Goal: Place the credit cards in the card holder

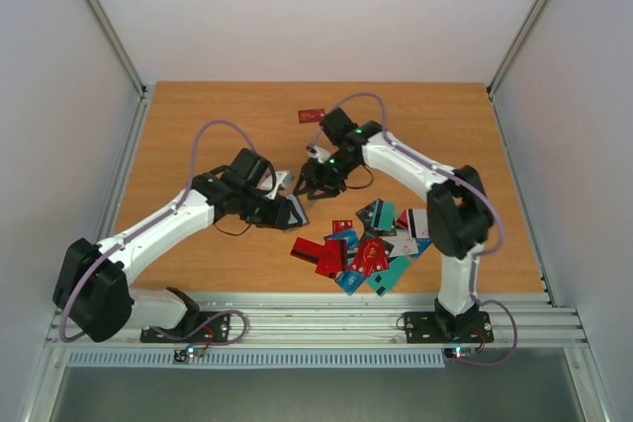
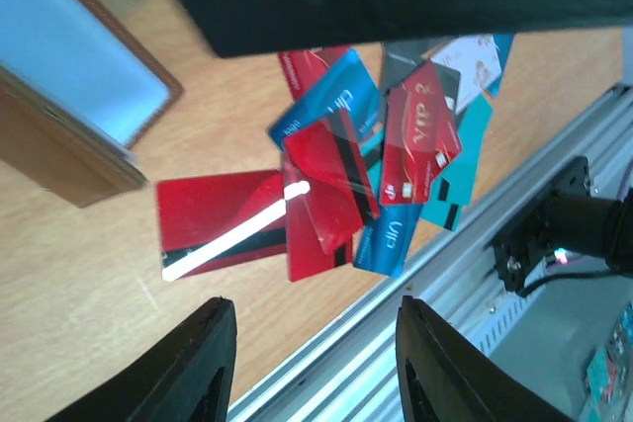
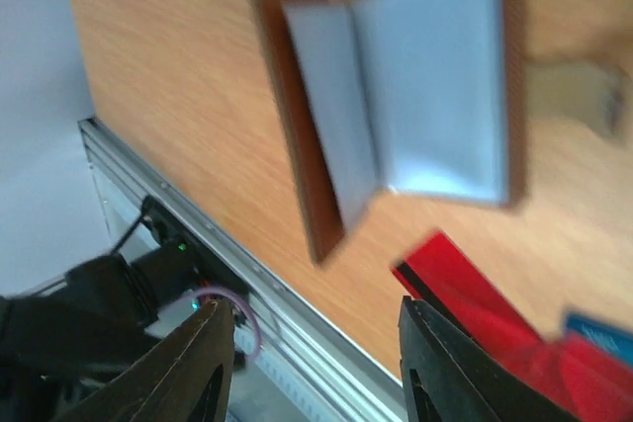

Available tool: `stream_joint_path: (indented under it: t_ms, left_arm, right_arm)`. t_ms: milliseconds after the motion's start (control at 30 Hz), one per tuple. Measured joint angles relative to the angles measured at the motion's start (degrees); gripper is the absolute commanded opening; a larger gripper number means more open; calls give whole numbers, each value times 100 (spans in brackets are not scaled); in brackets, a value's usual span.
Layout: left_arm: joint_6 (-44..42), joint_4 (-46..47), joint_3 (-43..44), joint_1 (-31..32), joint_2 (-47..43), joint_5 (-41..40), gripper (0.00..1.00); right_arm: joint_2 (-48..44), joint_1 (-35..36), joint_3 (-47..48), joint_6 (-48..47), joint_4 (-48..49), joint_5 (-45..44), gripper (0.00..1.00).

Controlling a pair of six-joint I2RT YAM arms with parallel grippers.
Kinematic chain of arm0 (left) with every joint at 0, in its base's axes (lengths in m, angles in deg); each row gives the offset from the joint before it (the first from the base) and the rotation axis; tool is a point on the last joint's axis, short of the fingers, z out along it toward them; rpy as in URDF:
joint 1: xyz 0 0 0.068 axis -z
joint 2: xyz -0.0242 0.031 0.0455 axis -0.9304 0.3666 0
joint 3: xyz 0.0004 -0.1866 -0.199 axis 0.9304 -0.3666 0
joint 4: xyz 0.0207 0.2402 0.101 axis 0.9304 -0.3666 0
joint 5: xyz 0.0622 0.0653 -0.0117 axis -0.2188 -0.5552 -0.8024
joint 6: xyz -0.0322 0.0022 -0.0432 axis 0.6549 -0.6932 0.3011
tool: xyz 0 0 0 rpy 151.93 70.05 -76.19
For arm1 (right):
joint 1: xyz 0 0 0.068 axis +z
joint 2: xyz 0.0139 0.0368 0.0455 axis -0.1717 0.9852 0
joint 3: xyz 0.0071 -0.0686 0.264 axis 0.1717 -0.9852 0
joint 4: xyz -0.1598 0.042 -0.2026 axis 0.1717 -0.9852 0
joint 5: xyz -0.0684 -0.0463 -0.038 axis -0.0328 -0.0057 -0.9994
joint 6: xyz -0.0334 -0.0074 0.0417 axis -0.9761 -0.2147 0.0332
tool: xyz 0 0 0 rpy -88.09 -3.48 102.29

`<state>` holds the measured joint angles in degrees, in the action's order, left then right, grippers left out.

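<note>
The card holder (image 3: 406,116) is brown with a pale blue-white lining. It lies open on the wooden table, and its corner shows in the left wrist view (image 2: 69,96). In the top view it (image 1: 283,182) sits between my two grippers, mostly hidden by them. The credit cards (image 1: 364,244), red, teal, blue and white, lie in a loose pile near the front right, also seen in the left wrist view (image 2: 366,165). My left gripper (image 1: 292,210) (image 2: 315,308) is open and empty beside the holder. My right gripper (image 1: 316,185) (image 3: 315,308) is open and empty above it.
One dark red card (image 1: 311,116) lies alone at the back of the table. An aluminium rail (image 1: 326,303) runs along the table's front edge (image 2: 415,294). White walls enclose the left, right and back sides.
</note>
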<state>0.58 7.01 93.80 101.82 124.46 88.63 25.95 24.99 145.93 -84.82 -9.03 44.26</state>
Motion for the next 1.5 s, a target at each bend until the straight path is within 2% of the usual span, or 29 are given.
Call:
stream_joint_path:
  t_ms: [200, 333, 467, 600, 767, 1033, 1200, 1500]
  left_arm:
    - [179, 166, -7, 564, 225, 15, 45]
    - [284, 297, 79, 1019, 787, -4, 42]
    - [387, 457, 391, 1508, 1486, 0, 38]
    - [472, 625, 804, 1840, 2017, 2, 35]
    - [564, 835, 1298, 2135, 2627, 63, 33]
    - [772, 1078, 1397, 2190, 3036, 133, 33]
    - [793, 1108, 1475, 2181, 3106, 133, 32]
    - [807, 1202, 1504, 2179, 3145, 138, 31]
  right_arm:
    - [-1602, -317, -2162, 155, 212, -350, 51]
    - [-2476, -411, -3381, 481, 190, -704, 54]
    - [-3397, -404, -4218, 944, -24, -1078, 60]
    - [-4098, -404, -4813, 1370, -313, -1412, 67]
    - [-4699, -407, -5508, 1910, -669, -1690, 68]
    - [-5362, -407, -6146, 2612, -944, -1899, 70]
    - [-5552, -284, -6369, 3053, -817, -1902, 73]
    - [-5685, 396, -6898, 4096, -57, -2000, 79]
